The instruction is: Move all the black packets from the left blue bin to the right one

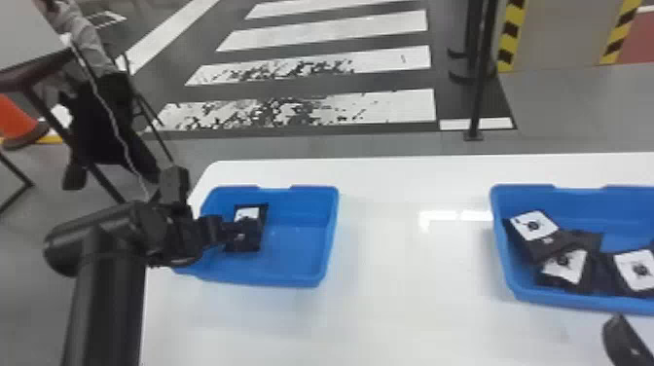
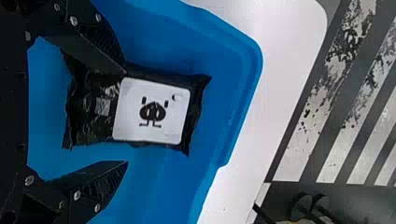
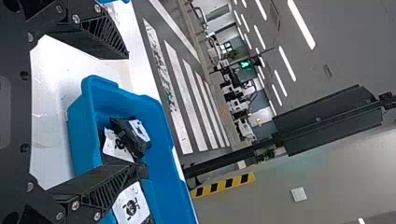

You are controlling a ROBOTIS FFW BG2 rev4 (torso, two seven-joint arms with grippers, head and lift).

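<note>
My left gripper (image 1: 233, 233) is in the left blue bin (image 1: 297, 253), over a black packet (image 1: 255, 214) with a white label. In the left wrist view the left gripper (image 2: 126, 116) stands open, its fingers on either side of the packet's (image 2: 152, 112) near end, one finger overlapping its edge. The right blue bin (image 1: 574, 301) holds several black packets (image 1: 535, 226) with white labels, some overlapping. My right gripper (image 1: 623, 336) waits by the near side of that bin; in the right wrist view the right gripper (image 3: 128, 109) is open above the bin's (image 3: 84, 135) level.
Both bins stand on a white table (image 1: 408, 272), with a wide stretch of tabletop between them. Beyond its far edge are a striped floor and a dark post (image 1: 479, 73). A dark frame (image 1: 53, 117) stands off the table's left side.
</note>
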